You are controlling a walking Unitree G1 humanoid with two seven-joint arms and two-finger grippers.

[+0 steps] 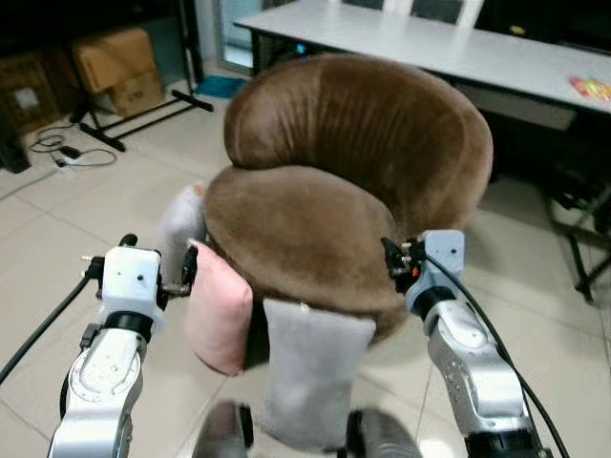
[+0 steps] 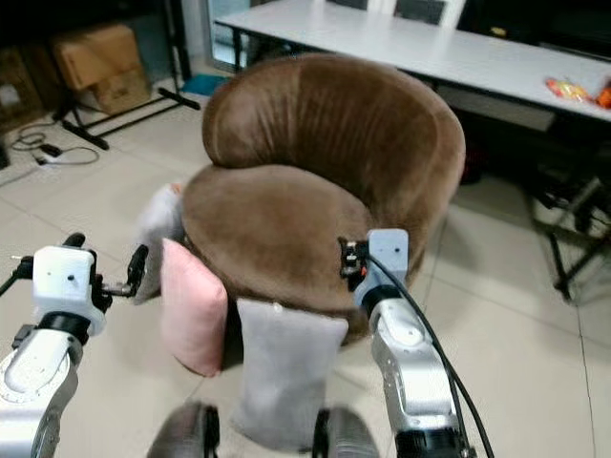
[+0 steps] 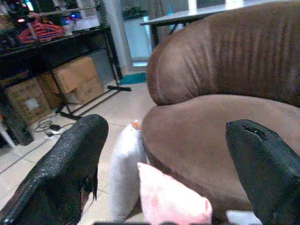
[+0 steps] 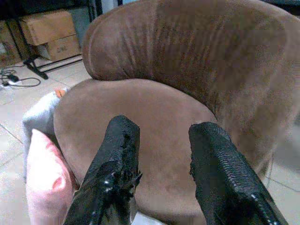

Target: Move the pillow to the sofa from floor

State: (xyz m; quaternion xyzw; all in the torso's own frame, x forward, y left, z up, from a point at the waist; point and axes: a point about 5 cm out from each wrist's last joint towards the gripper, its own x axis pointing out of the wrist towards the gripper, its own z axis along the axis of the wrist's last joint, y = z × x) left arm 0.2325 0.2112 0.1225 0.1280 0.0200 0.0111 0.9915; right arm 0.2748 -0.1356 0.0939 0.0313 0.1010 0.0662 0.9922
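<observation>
You can see no writing or brand clear enough to read; the label on the cardboard boxes (image 1: 119, 69) in the upper left of the frame is too blurry. The big round brown sofa (image 1: 353, 181) sits in the middle, with a long white table (image 1: 430, 43) behind it along the top. Open tiled floor (image 1: 95, 210) lies to the left of the sofa and more at the right edge. Three pillows lean on the sofa's front, standing on the floor: a pink pillow (image 1: 220, 310) at lower left, a grey pillow (image 1: 310, 377) at bottom center, and a pale white pillow (image 1: 181, 221) just above the pink one. Your left gripper (image 3: 164, 154) is spread wide and holds nothing, hanging just beside the pink pillow. Your right gripper (image 4: 161, 154) is partly open and empty, up by the sofa seat's right front edge.
</observation>
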